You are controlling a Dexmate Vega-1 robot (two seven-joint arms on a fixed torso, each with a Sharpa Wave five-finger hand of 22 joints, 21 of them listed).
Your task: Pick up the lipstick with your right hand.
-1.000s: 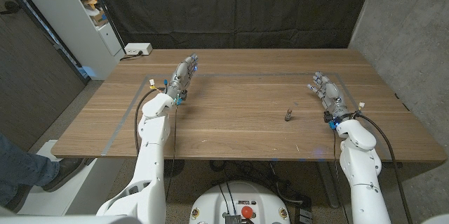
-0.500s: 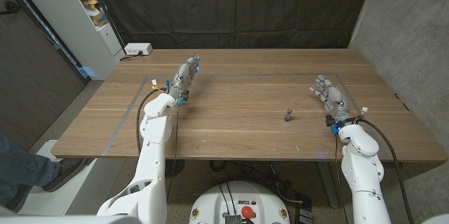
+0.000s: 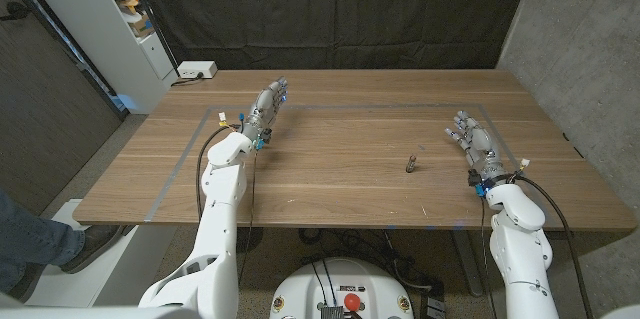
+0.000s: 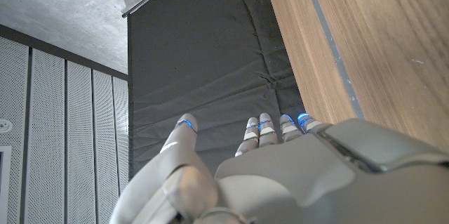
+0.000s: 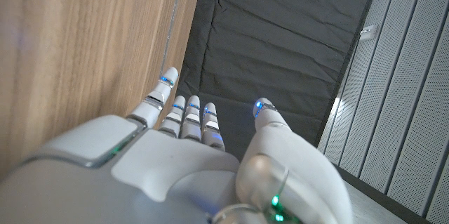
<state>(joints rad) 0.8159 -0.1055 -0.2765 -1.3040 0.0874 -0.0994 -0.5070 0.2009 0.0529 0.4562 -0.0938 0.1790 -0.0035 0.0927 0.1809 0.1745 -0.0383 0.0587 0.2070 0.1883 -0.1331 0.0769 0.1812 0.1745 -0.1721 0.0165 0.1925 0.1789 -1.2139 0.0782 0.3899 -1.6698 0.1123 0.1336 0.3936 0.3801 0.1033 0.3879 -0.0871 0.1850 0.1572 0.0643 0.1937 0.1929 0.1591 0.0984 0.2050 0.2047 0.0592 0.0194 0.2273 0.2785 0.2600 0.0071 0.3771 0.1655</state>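
The lipstick (image 3: 411, 165) is a small dark tube standing on the wooden table (image 3: 340, 149), right of the middle in the head view. My right hand (image 3: 474, 145) is at the table's right side, a short way right of the lipstick and apart from it, fingers stretched out with nothing in them. In the right wrist view my right hand (image 5: 189, 154) reaches along the table with straight fingers. My left hand (image 3: 263, 109) is at the far left of the table, fingers extended and holding nothing. The left wrist view shows my left hand (image 4: 280, 168) beside the table's edge.
A thin rectangular line (image 3: 190, 154) is marked on the tabletop. A white power strip (image 3: 196, 70) lies at the back left corner. A white shelf unit (image 3: 120, 19) stands at the left, a black curtain (image 3: 330, 9) hangs behind, and a person's leg (image 3: 30, 234) shows at the lower left.
My right hand has drifted a little to the right and toward the near edge, away from the lipstick. The left hand has drifted slightly to the right, and the lipstick has stayed put.
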